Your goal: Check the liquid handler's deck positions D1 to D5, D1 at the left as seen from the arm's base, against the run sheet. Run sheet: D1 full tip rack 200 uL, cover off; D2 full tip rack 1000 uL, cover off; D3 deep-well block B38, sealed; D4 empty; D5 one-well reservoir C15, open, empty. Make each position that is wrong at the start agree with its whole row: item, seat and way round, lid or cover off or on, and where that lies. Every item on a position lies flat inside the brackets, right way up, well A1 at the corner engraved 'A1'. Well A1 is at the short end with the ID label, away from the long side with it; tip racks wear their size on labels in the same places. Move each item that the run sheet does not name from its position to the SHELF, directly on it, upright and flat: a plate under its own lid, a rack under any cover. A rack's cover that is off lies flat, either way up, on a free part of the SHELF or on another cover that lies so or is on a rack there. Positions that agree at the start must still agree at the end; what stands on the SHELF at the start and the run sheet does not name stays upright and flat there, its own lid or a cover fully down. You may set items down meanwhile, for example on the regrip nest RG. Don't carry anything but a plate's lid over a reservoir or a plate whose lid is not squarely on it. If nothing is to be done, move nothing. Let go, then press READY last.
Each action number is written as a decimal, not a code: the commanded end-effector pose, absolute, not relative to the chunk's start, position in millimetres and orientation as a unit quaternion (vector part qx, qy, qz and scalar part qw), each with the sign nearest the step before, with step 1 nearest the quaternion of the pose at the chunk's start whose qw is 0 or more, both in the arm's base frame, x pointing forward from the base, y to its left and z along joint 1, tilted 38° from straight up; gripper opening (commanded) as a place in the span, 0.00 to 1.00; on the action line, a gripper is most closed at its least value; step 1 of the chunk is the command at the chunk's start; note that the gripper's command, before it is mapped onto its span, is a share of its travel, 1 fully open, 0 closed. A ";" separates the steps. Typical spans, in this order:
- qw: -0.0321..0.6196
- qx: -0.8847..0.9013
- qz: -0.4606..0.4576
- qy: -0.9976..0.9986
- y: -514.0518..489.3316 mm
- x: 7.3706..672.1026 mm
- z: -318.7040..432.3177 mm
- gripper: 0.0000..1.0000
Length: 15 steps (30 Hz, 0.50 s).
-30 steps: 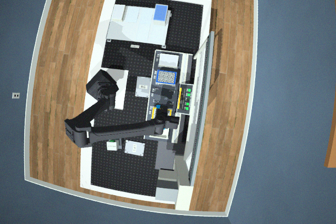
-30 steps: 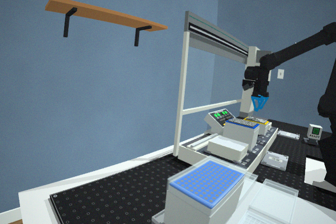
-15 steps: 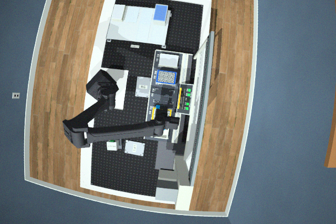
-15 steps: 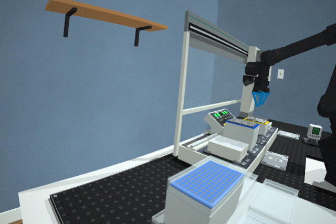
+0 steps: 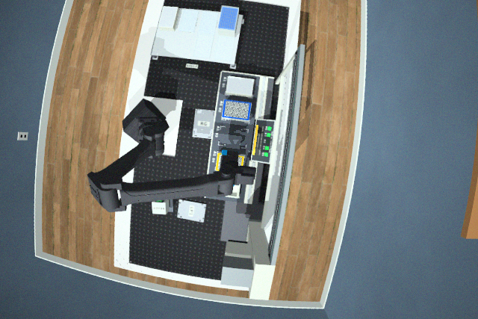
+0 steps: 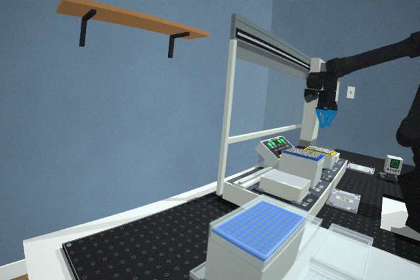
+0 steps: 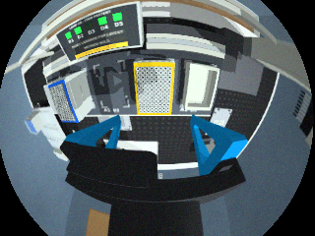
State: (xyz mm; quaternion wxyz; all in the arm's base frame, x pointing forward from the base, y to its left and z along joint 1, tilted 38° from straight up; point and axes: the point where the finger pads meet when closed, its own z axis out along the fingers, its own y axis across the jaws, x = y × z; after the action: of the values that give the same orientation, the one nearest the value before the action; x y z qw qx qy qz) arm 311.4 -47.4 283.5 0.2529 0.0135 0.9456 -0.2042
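Observation:
My gripper [image 6: 325, 119] is open and empty. It hangs well above the liquid handler's deck, over a yellow-rimmed tip rack [image 6: 322, 151] with no cover. In the wrist view the blue fingers frame that rack [image 7: 154, 87]. In the overhead view my wrist partly hides the rack. A blue-rimmed tip rack [image 5: 236, 109] stands uncovered two positions away, with an empty position [image 5: 231, 134] between them. A white flat-topped block [image 5: 240, 85] sits at the deck's end beyond the blue rack. A white open reservoir [image 7: 200, 86] lies on the yellow rack's other side.
The SHELF [image 5: 195, 35] carries a blue tip rack under a clear cover [image 6: 259, 225] and loose clear covers [image 6: 338, 246]. The regrip nest RG [image 5: 205, 120] and a second nest [image 5: 188, 208] lie before the deck. The READY button [image 6: 393, 164] stands near my base. The handler's gantry [image 6: 268, 42] spans the deck.

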 end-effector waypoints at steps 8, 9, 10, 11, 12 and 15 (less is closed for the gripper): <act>0.287 0.020 -0.197 0.937 -35.9 307.2 327.7 1.00; 0.287 0.021 -0.197 0.937 -35.2 306.3 329.0 1.00; 0.286 0.020 -0.197 0.937 -34.6 305.8 329.7 1.00; 0.284 0.020 -0.197 0.938 -33.8 305.9 329.6 1.00; 0.283 0.019 -0.198 0.939 -33.0 305.6 330.1 1.00; 0.287 0.021 -0.196 0.937 -31.5 301.0 336.7 1.00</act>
State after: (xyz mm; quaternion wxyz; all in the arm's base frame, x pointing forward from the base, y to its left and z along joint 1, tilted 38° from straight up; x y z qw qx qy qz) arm 301.6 -38.9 300.1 0.2513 0.0130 0.9459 -0.2046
